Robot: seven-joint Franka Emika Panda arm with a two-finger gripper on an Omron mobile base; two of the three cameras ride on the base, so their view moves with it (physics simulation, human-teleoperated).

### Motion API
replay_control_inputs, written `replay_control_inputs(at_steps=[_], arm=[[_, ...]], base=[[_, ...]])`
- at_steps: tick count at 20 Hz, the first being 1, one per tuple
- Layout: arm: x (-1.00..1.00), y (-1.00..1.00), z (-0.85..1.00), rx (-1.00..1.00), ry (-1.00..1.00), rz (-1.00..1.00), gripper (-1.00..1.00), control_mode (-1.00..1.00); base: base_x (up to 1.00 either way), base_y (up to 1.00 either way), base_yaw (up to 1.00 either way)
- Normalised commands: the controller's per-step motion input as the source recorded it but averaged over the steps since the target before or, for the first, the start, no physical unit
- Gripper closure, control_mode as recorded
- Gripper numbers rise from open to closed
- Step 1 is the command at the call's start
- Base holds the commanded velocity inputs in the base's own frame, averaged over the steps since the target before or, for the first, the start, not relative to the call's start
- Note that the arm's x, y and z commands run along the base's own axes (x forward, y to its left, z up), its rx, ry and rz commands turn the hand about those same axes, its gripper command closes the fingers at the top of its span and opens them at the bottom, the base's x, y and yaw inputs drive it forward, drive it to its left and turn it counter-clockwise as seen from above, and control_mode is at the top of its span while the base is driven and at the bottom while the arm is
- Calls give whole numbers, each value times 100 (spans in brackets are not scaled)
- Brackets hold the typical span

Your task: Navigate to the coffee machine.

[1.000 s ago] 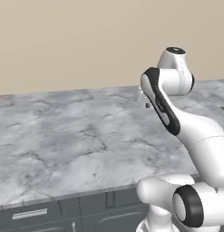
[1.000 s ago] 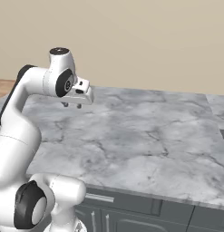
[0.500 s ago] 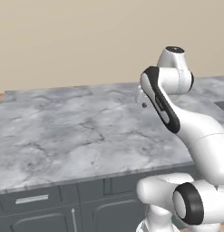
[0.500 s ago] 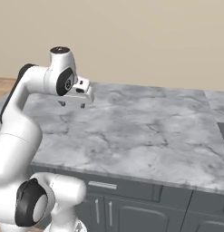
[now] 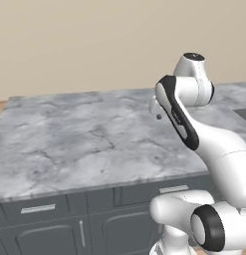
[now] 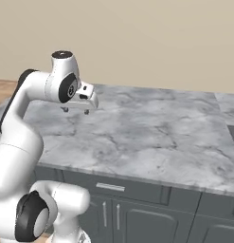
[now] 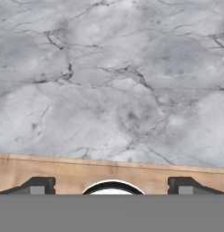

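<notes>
Grey marbled counter [image 5: 69,144] against a beige wall [image 5: 94,40], dark cabinets [image 5: 102,226] beneath.

A glossy white arm [image 6: 23,137] of rounded segments with black joint bands.

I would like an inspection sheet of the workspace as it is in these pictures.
Surface: grey marble counter over dark grey cabinets.
Job's things: nothing seen.
Clutter: nothing seen.
Grippers: gripper hangs above the counter, fingers apart, holding nothing.
Cables: nothing seen.
Surroundings: beige wall behind the counter; wood floor past the counter's edge in the hand view; a dark patch at the counter's right end, too cropped to identify.
</notes>
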Motion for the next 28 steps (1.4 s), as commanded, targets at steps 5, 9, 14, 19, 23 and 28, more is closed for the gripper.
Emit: replay_control_inputs(at_steps=[5, 9, 14, 19, 23, 28], arm=[[0, 0, 0, 0, 0, 0, -100, 100], [0, 0, 0, 0, 0, 0, -100, 100], [0, 0, 0, 0, 0, 0, -100, 100], [0, 0, 0, 0, 0, 0, -100, 100], [0, 0, 0, 0, 0, 0, -100, 100], [0, 0, 0, 0, 0, 0, -100, 100]], base=[[-19, 40, 37], [-18, 38, 48], [-32, 31, 52], [-35, 36, 58], [-36, 42, 60], [-35, 35, 58]])
